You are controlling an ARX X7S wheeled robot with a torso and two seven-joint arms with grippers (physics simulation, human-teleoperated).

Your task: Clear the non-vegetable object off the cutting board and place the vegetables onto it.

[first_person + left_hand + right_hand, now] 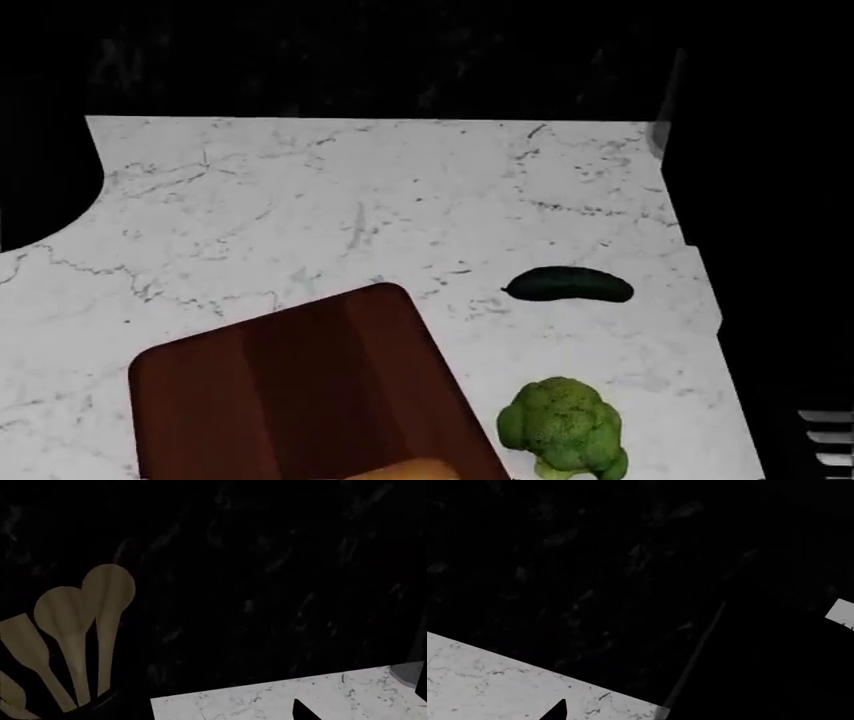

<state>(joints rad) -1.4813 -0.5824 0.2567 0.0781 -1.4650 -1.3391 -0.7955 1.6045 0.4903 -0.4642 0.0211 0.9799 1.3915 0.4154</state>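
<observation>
Off to the left, a dark holder (93,707) keeps wooden spoons (107,610). Nearer, the reddish-brown cutting board (294,390) lies left of the bumpy broccoli (563,425) and dark cucumber (569,285). Neither pincer's state can be told.

My head view shows a white marble-look counter (334,210), smooth with thin grey veins. On it lies the cutting board (294,390), dark reddish-brown wood with lengthwise grain stripes and a smooth, matt face. Right of the board, the cucumber (569,284) has dark green, slightly bumpy skin with a faint sheen. Nearer than the cucumber, the broccoli (563,424) looks rough and knobbly, light green. My left wrist view shows pale, matt wooden spoons (80,625) against a dark, faintly mottled wall (267,580).
</observation>
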